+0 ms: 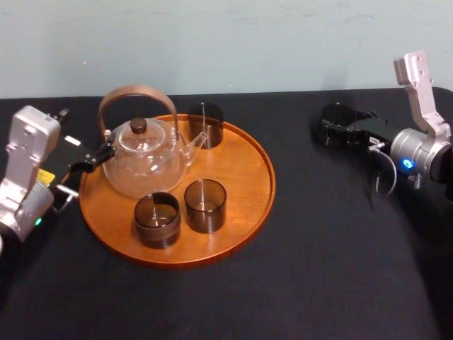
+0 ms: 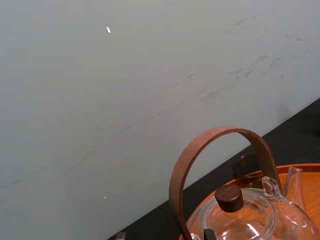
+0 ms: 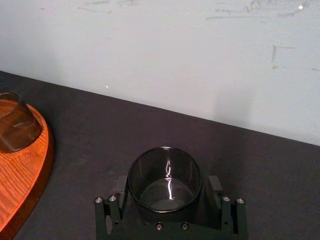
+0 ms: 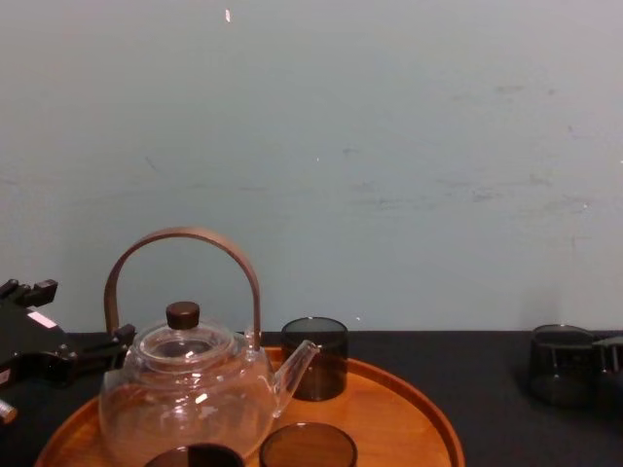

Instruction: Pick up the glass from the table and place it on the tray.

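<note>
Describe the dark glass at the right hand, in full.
The smoky dark cylindrical glass tumbler is see-through, straight-walled, thick-based, empty and upright. It is over the matte black table, apart from the round orange-brown wooden tray. The right hand brackets it on both sides; it is open and does not grip.

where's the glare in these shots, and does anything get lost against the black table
Right wrist view: a thin white streak of reflected light runs down inside the glass. Head view: soft highlights on the teapot, and the right claw nearly merges with the black table. Chest view: small glints on the teapot's belly.
</note>
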